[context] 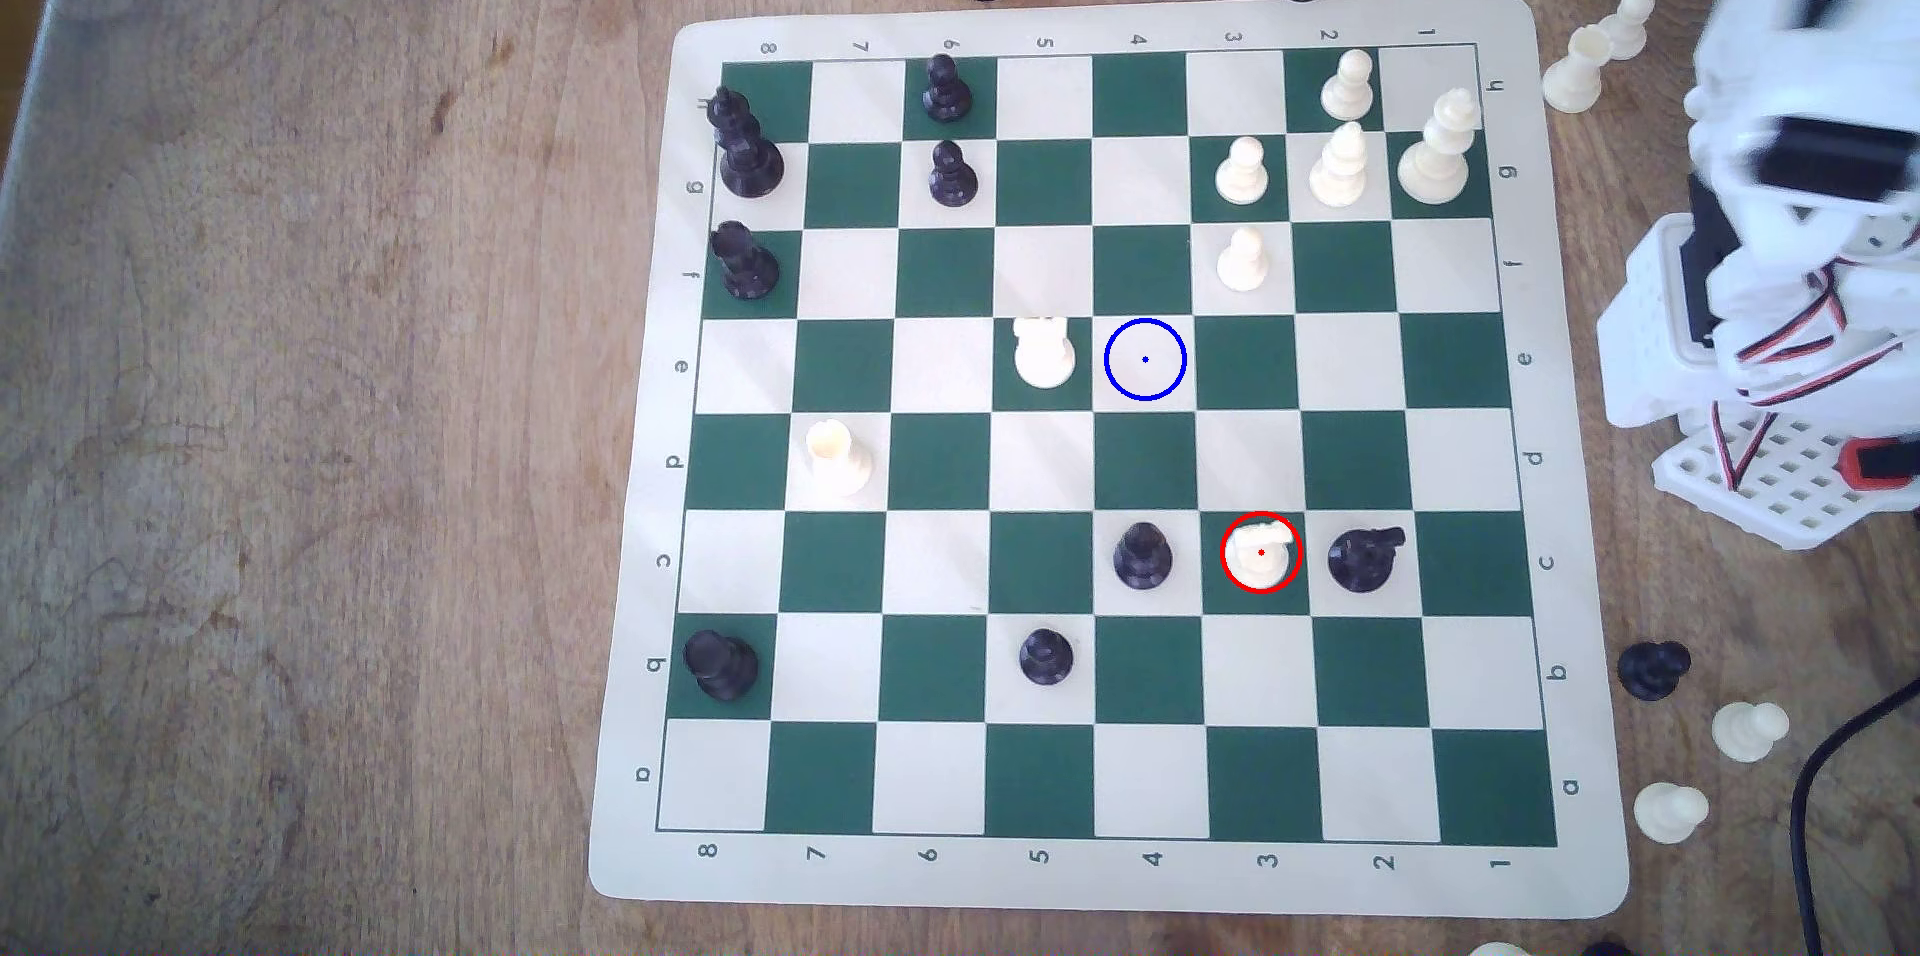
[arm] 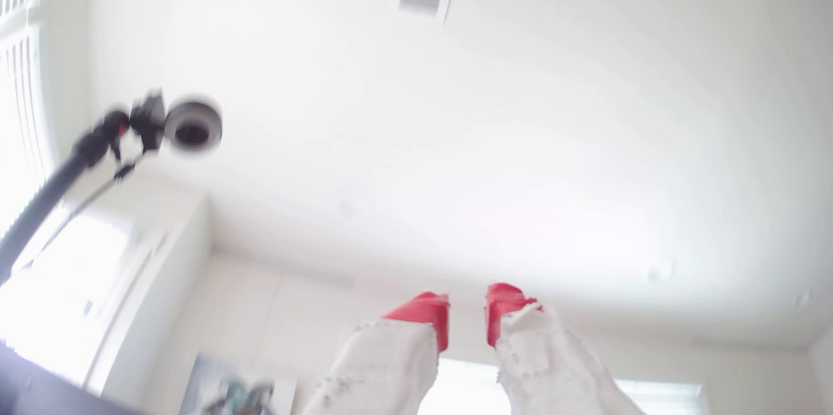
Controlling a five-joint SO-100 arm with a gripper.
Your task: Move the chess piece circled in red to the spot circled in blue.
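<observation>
still early: small cream-white plastic knight [context: 1259, 553] untouched inside its red ring, near the green-and-cream vinyl board's [context: 1579, 458] right edge in the exterior view. red-tipped white gripper [arm: 466, 313] partly shut, empty, pointing ceilingward. next: swing down, pinch, carry to the blue-ringed cream square [context: 1145, 359] mid-board.

We've got a vinyl chess mat [context: 1110, 452] in dark green and cream checks with a cream border, lying on a brown wood-grain tabletop [context: 312, 395]. The small cream-white knight-like piece [context: 1260, 553] wears a thin red ring with a red dot, on a green square. A thin blue ring with a blue dot [context: 1145, 359] marks a cream square. Other pieces are glossy black or cream-white. The white plastic gripper [arm: 466, 316] has red-tipped fingers [arm: 426, 313] against a white ceiling.
</observation>
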